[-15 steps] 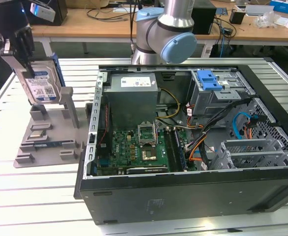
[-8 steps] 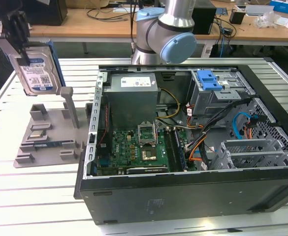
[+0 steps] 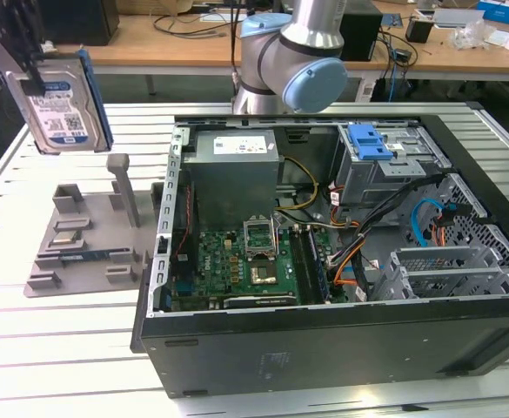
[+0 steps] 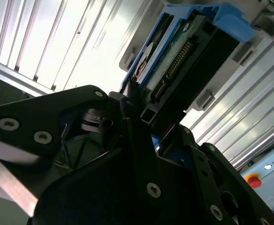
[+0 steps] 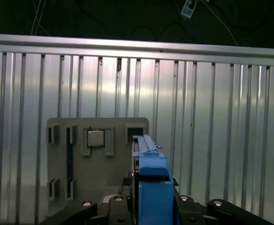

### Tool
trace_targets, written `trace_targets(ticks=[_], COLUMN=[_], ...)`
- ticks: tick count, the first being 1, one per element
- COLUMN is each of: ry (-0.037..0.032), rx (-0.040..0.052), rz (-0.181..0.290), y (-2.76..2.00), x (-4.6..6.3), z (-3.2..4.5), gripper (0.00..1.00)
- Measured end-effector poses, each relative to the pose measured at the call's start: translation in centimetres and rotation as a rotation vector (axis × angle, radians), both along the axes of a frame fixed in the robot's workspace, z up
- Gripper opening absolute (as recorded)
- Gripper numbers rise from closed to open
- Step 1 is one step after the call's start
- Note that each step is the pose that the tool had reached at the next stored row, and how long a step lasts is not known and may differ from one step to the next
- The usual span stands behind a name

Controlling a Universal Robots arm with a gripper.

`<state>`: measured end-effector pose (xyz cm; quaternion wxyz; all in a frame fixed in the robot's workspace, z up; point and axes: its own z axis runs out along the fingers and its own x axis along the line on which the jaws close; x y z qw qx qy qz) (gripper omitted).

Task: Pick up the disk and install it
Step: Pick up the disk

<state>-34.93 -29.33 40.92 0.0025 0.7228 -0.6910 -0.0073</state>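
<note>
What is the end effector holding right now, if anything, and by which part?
The end effector holds the disk by its upper end, clamped across the flat faces, lifted clear of the table.

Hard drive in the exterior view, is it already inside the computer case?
No, the gripper holds the hard drive in the air above the grey holder, to the exterior view's left of the case.

One silver rectangular hard drive with blue plastic rails, one open black metal computer case, one grey plastic holder tray, one ribbed aluminium table.
</note>
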Motion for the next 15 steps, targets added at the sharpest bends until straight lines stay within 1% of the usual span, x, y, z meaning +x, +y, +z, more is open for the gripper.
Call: trace_targets(ticks=[2, 4, 8, 11, 14, 15], ry=[0.0000, 0.0001, 0.0000, 0.0000, 0.0000, 0.0000], rx=[0.0000, 0.0000, 0.0000, 0.0000, 0.0000, 0.0000], rz=[0.000, 0.000, 0.000, 0.000, 0.000, 0.000], y=[0.07, 0.10, 0.20, 0.28, 0.37, 0.38], x=[0.0, 0.0, 0.0, 0.0, 0.0, 0.0], z=[0.99, 1.56, 3.08, 4.07, 5.67, 5.95], gripper=[0.37, 0.37, 0.37, 0.37, 0.37, 0.37])
